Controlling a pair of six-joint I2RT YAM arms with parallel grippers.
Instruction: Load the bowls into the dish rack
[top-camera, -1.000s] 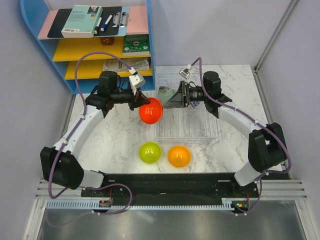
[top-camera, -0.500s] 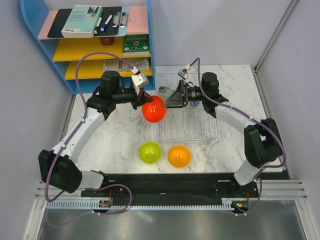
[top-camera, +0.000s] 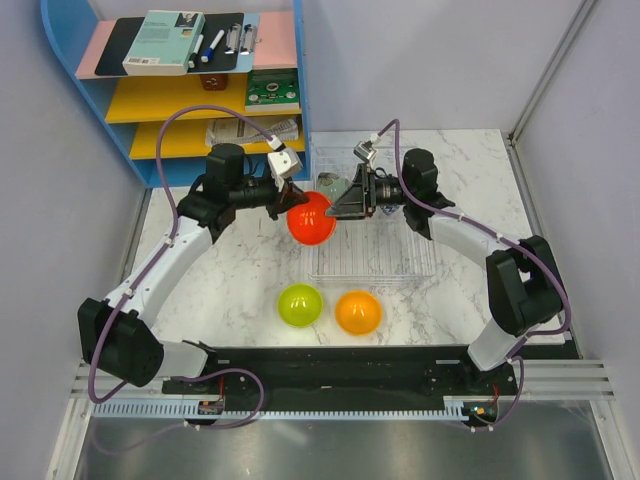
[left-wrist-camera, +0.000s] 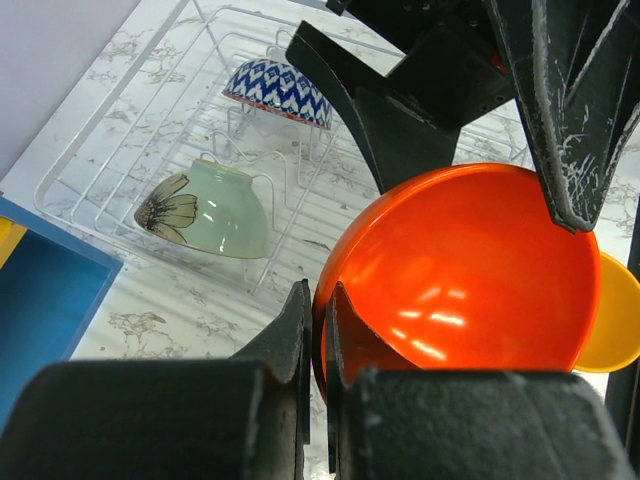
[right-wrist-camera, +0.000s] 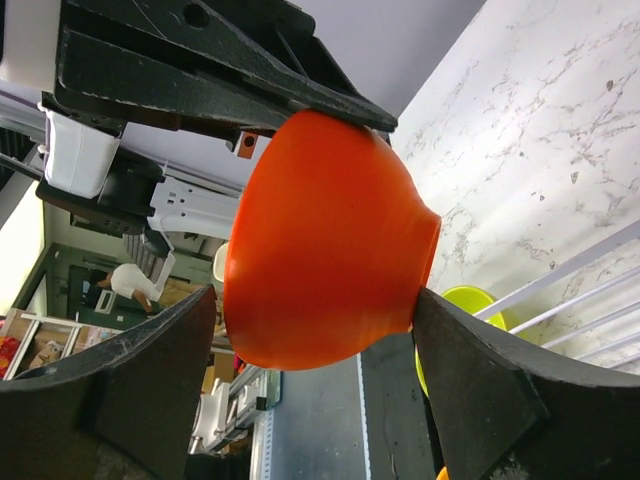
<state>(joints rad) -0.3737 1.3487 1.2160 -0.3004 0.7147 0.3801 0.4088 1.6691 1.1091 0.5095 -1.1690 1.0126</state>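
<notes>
2 in rack (left-wrist-camera: 120, 140), patterned bowl (left-wrist-camera: 277, 92), grey-grn bowl (left-wrist-camera: 205, 210)

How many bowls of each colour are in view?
Red bowl: 1
Lime green bowl: 1
Orange bowl: 1
Pale green flower-print bowl: 1
Blue-white zigzag bowl: 1
Total: 5

R wrist: lime bowl (right-wrist-camera: 468, 300) mostly behind gripper finger. L wrist: orange bowl (left-wrist-camera: 618, 320) mostly behind red bowl, cut by edge.
</notes>
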